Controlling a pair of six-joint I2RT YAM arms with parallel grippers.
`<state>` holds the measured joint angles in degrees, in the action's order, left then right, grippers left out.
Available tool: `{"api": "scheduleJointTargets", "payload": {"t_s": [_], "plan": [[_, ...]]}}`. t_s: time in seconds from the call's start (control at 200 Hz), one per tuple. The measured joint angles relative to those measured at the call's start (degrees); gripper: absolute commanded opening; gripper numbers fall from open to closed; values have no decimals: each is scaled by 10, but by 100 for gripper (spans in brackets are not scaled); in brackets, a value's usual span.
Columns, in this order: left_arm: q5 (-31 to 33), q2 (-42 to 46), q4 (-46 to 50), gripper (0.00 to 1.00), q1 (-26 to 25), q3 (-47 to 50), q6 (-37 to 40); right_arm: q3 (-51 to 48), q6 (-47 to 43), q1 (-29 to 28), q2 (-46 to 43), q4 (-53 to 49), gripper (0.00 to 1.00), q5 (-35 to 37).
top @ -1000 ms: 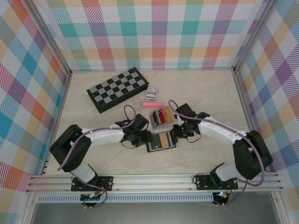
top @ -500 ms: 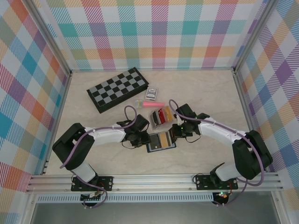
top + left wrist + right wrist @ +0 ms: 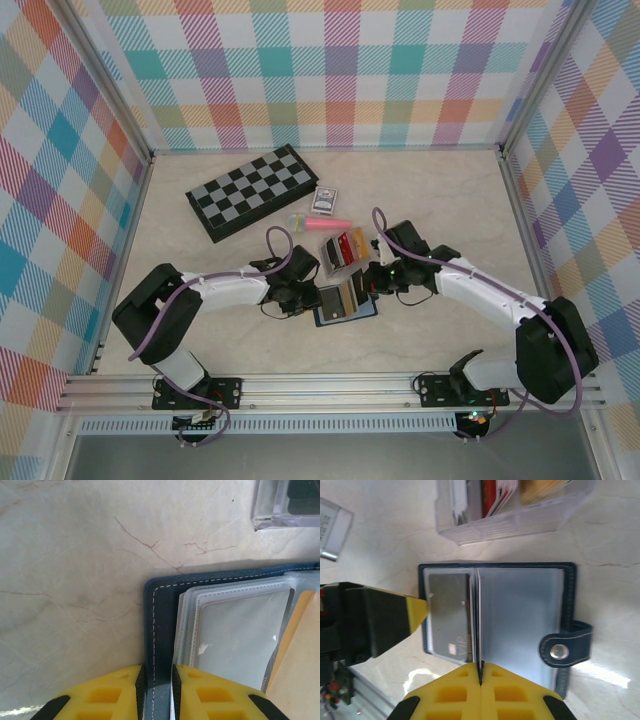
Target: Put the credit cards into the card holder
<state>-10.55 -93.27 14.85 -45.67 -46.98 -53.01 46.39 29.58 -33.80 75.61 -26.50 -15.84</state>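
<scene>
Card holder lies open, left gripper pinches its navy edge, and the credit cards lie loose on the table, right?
No: the credit cards stand in the clear box, as the right wrist view shows. The card holder does lie open, the left gripper pinching its navy edge.

The clear box [image 3: 520, 524] and credit cards [image 3: 492, 494] are cut off above.

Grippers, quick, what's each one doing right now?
Left gripper: closed on the navy cover edge of the card holder.
Right gripper: closed, pinching a clear sleeve of the card holder.
</scene>
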Motion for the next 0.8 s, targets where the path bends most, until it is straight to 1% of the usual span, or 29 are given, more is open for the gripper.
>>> {"api": "scheduleJointTargets", "payload": {"t_s": [0.085, 0.14, 0.205, 0.26, 0.415, 0.495, 0.615, 0.8], "plan": [[1, 1, 0, 24, 0, 0, 0, 0, 11, -4, 8, 14, 4, -19], [3, 3, 0, 28, -1, 0, 0, 0, 17, -9, 17, 23, 3, -27], [10, 8, -4, 29, -4, 0, -1, 0, 25, -16, 31, 33, 3, -34], [23, 20, -4, 31, -7, 4, -2, 0, 29, -19, 42, 40, 3, -38], [67, 86, 7, 48, -8, 34, -19, 0, 32, -23, 60, 47, 2, -38], [74, 110, -2, 56, -8, 49, -20, 0, 32, -23, 61, 47, 1, -37], [69, 113, -20, 59, -8, 55, -16, -2, 30, -16, 54, 48, 2, -32], [36, 88, -60, 59, -8, 50, -5, -17, 30, 8, 48, 80, 1, -55]]}}
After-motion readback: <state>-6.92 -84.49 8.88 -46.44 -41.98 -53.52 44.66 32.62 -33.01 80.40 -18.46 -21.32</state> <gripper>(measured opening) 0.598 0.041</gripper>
